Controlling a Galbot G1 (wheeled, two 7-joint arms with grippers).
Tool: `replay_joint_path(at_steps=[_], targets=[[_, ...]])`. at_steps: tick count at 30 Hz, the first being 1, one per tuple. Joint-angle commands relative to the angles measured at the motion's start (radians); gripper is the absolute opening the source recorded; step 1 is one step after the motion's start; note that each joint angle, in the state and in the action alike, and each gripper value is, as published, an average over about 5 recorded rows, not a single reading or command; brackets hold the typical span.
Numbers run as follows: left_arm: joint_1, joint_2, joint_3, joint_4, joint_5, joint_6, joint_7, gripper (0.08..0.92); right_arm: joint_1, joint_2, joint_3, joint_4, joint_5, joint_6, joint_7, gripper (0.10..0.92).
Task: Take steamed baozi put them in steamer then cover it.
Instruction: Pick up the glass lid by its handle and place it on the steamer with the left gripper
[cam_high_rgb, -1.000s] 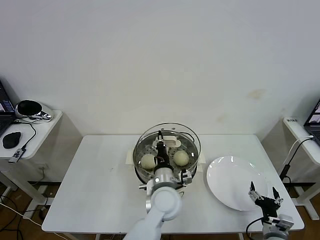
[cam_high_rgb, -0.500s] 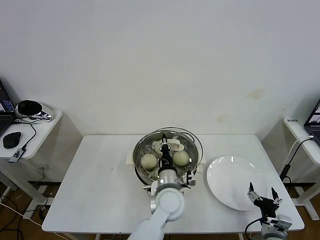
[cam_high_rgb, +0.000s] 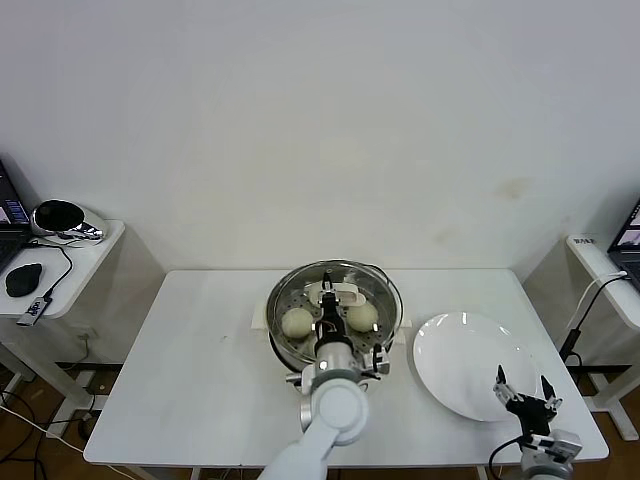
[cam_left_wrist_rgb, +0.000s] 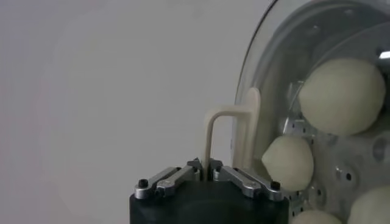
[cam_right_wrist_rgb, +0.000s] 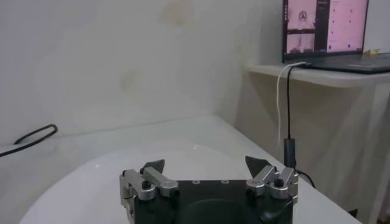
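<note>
Right end effector (cam_high_rgb: 527, 394) parked at near right tabletop (cam_high_rgb: 190, 380) edge, fingers spread wide, empty, by white plate (cam_high_rgb: 460, 362). Left end effector (cam_high_rgb: 330, 305) clamped narrow on cover (cam_left_wrist_rgb: 274, 79) handle, over steamer (cam_high_rgb: 290, 345) at tabletop centre. Cover resting over steamer rim. Steamed baozi (cam_high_rgb: 297, 322) visible inside, beneath the glass.

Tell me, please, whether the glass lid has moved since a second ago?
Yes. The glass lid, held by the left gripper, was tilted above the steamer; now it sits lower, nearly flat on the rim.
</note>
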Motion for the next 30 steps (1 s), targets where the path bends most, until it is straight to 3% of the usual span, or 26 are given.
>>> replay_joint_path(at_steps=[1,30], targets=[[0.004,-0.001,-0.011,-0.005,0.02,0.041,0.013,0.146,-0.001,0.002,-0.002,0.0,-0.004,0.001,0.0,0.823],[0.0,0.0,-0.02,0.027,-0.01,0.04,0.013,0.146,-0.008,0.019,-0.012,0.005,-0.024,0.008,-0.001,0.823]])
